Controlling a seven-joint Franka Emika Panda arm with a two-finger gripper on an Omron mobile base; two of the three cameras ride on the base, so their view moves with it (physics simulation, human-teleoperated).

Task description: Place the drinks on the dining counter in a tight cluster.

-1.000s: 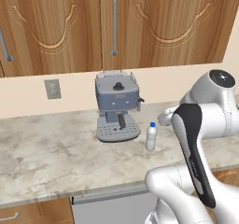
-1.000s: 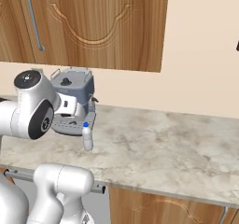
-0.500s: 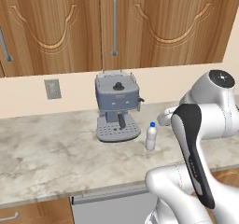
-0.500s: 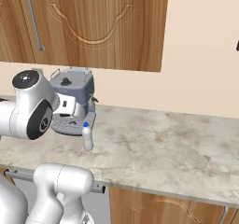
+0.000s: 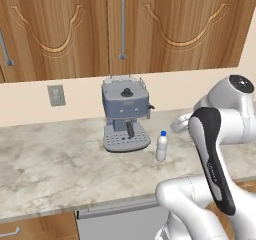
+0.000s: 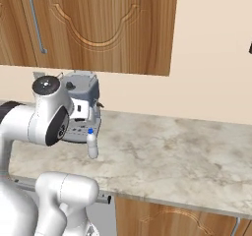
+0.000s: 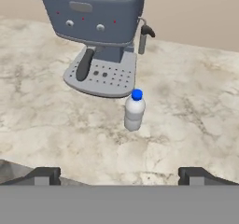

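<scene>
A small white bottle with a blue cap (image 5: 161, 147) (image 6: 92, 145) stands upright on the marble worktop (image 5: 60, 164) under the wooden wall cabinets, just right of the coffee machine's drip tray. In the hand view the white bottle (image 7: 134, 112) is at the centre, some way ahead of my gripper (image 7: 119, 176). The gripper is open, its two dark fingertips (image 7: 44, 175) far apart with nothing between them. The dining counter, the dark-red bottle and the black bottle are out of view.
A blue-grey coffee machine (image 5: 125, 111) (image 6: 86, 90) (image 7: 95, 17) stands against the wall, close behind and left of the bottle. Wooden wall cabinets (image 5: 120, 24) hang above it. Bare marble (image 6: 172, 151) stretches to the right of the bottle. A wall outlet (image 5: 56, 95) sits to the machine's left.
The arm's upper joint has shifted slightly sideways. The bottle and the coffee machine stand where they were.
</scene>
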